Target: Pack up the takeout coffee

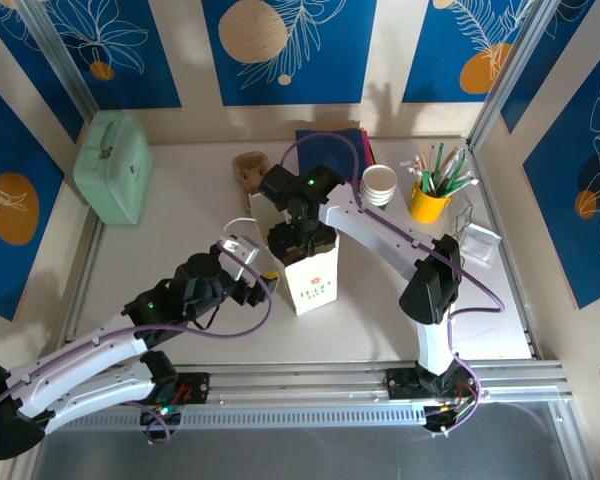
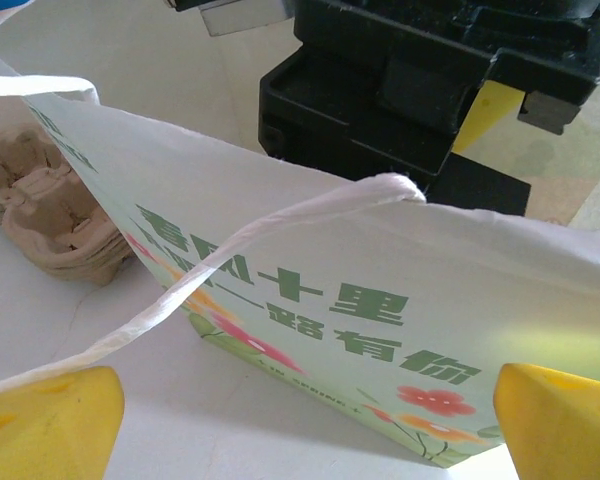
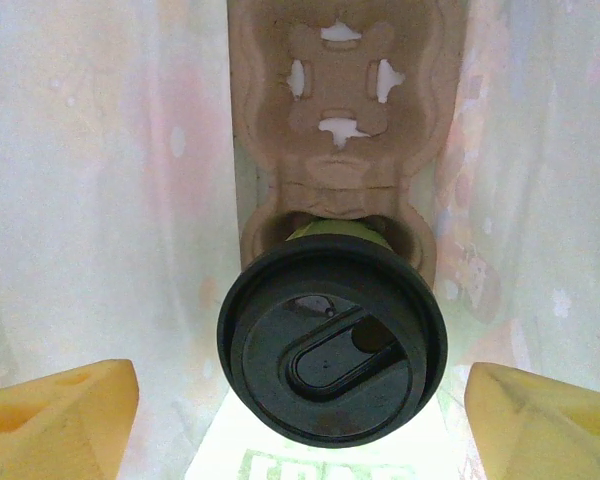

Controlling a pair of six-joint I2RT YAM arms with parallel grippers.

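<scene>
Both pincers stand wide: the right pincer point(image 3: 310, 405) hangs inside the paper bag point(image 1: 311, 284) above the takeout coffee point(image 3: 332, 345), seated in a pulp carrier point(image 3: 335, 120), the left pincer point(image 2: 310, 420) faces the bag's side, and the right one is just starting to close around the coffee.

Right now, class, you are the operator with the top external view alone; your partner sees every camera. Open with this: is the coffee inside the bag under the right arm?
Observer: Yes. The takeout coffee sits in a pulp carrier inside the bag.
Operator: Is it gripped?
Observer: No. The right hand is open, its fingers apart, not touching the coffee.
Operator: And the other arm?
Observer: The left hand is open, facing the bag's printed side.
</scene>
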